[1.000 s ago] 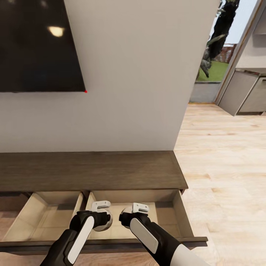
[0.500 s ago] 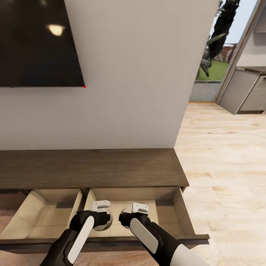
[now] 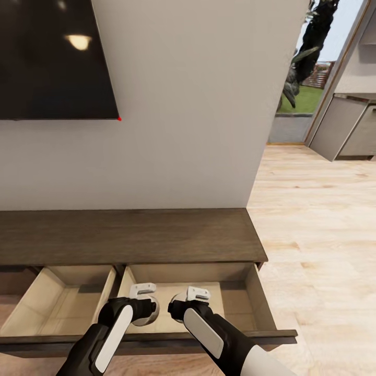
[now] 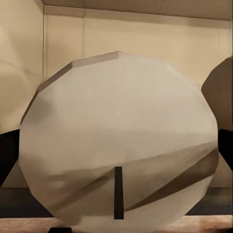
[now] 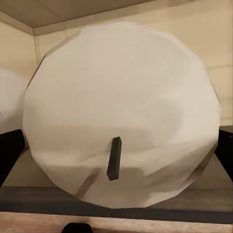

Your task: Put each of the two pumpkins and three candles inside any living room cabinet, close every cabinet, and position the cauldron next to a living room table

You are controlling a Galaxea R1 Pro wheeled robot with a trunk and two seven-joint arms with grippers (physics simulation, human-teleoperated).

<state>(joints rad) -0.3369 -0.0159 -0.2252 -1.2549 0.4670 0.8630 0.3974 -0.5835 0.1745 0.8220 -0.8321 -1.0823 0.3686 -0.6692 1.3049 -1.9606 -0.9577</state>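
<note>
Head view: both arms reach over the open right drawer of the cabinet (image 3: pixel 130 237); left gripper (image 3: pixel 142 302) and right gripper (image 3: pixel 189 302) each carry a pale candle, side by side above the beige drawer floor; another open drawer lies to the left. Left wrist view: candle (image 4: pixel 119 141) looms close between dark fingers (image 4: pixel 7 155), clamped. Right wrist view: second candle (image 5: pixel 121 116) likewise pinched, wick toward the lens. Judgement: stowing step in hand; next calls for lowering, releasing both candles, then pushing the drawers shut.
</note>
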